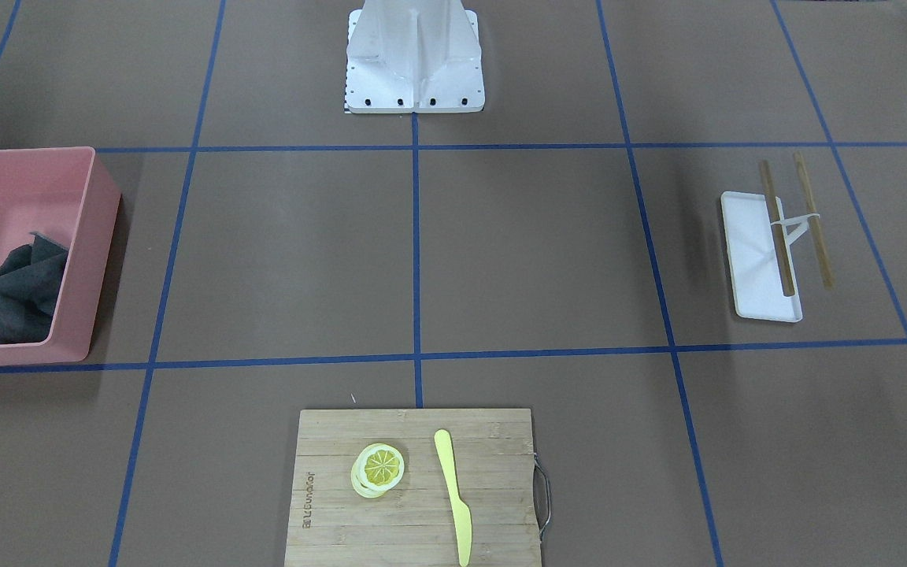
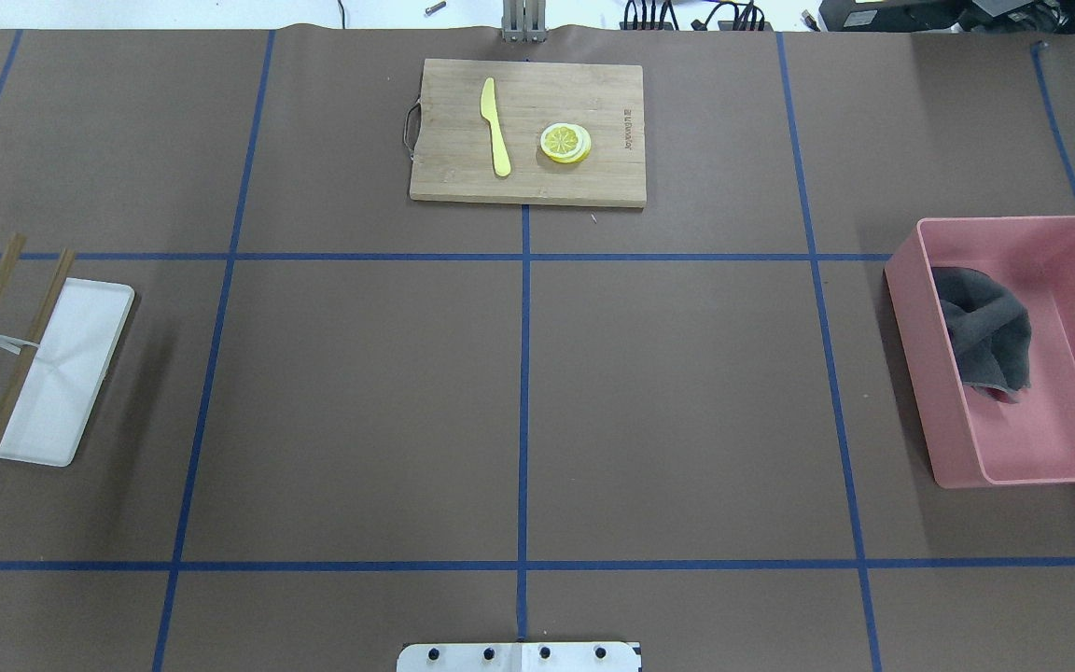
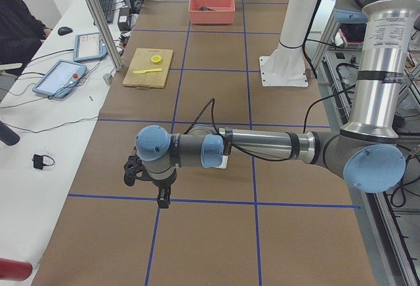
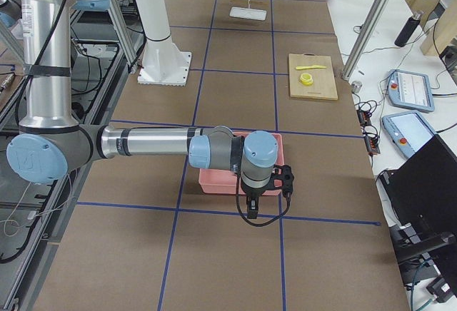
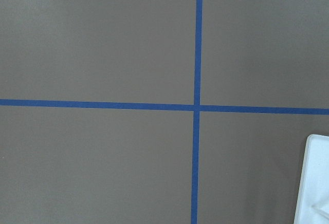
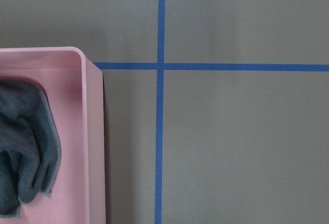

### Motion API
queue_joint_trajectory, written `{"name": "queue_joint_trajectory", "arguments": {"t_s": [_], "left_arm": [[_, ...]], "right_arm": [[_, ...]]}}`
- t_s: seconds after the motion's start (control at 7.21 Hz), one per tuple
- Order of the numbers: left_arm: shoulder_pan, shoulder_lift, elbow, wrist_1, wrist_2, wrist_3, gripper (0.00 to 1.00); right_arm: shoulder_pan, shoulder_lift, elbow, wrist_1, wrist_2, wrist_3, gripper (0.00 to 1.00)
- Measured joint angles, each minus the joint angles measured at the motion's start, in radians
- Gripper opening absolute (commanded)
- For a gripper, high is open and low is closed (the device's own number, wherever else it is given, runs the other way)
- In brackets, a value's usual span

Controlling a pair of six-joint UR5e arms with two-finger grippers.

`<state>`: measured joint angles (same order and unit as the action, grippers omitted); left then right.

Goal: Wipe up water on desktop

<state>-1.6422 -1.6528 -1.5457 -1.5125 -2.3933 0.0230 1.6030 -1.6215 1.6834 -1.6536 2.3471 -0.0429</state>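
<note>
The desktop is a matte brown surface crossed by blue tape lines; no water shows on it in any view. A crumpled dark grey cloth lies in a pink bin at the robot's right; it also shows in the right wrist view. My right gripper hangs above the bin's outer side, seen only in the exterior right view. My left gripper hangs over the table's left end, seen only in the exterior left view. I cannot tell whether either is open or shut.
A white tray with two brown sticks across it lies at the robot's left. A bamboo cutting board at the far edge holds a yellow knife and a lemon slice. The white robot base stands at the near edge.
</note>
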Motion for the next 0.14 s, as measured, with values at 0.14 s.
{"name": "queue_joint_trajectory", "arguments": {"t_s": [0.14], "left_arm": [[0.000,0.000,0.001,0.000,0.000,0.000,0.98]], "right_arm": [[0.000,0.000,0.000,0.000,0.000,0.000,1.00]]}}
